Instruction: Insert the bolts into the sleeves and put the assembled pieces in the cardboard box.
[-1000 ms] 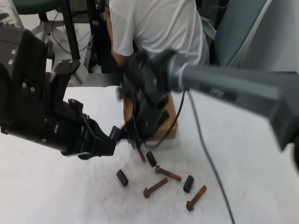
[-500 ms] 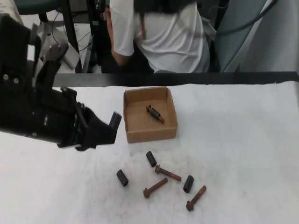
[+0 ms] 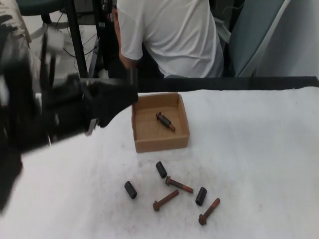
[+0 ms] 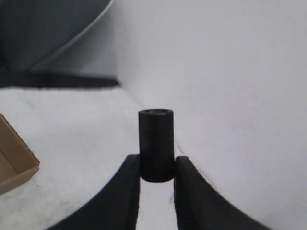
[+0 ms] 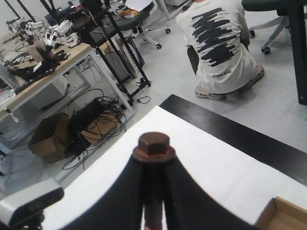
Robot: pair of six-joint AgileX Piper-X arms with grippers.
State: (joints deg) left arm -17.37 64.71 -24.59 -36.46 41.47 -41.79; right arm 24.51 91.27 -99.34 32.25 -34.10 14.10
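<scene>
Since 0.5 s ago the L arm (image 3: 60,114) has swung up & away. Its tip was beside the left wall of the open brown cardboard box (image 3: 160,145), toward the near corner; now it's a blur at the box's far-left corner. R arm, over the box 1 s ago, has gone from the high view. Loose parts & box contents haven't shifted.

Sleeves, 5 total. One short black cylindrical sleeve (image 4: 156,139) is grasped by the L gripper (image 4: 157,163), jaws clenched on one end, rest sticking out past the fingertips. 3 loose ones lie on the white-covered bench (image 3: 259,149) on the near side of the box: a sleeve (image 3: 161,169) closest to the box, a sleeve (image 3: 130,189) nearer & left, a sleeve (image 3: 201,196) nearer & right. The 5th belongs to the assembled piece (image 3: 165,121), lying slantwise on the box floor.

Bolts, 5 total. One rust-coloured hex-head metal bolt (image 5: 154,143) is in the R gripper (image 5: 153,165), jaws clenched on the shank, head clear of the tips. 3 loose ones lie among the sleeves: a bolt (image 3: 179,185) w/ head just beside the closest sleeve, a bolt (image 3: 166,199) btwn the left & right sleeves, a bolt (image 3: 209,211) farthest from the box. 5th is in the assembled piece.

High view gives the loose parts & box contents, but the L gripper is too blurred there to read its jaws. Wrist views give both grasps close up, and each also catches a corner of the box.
</scene>
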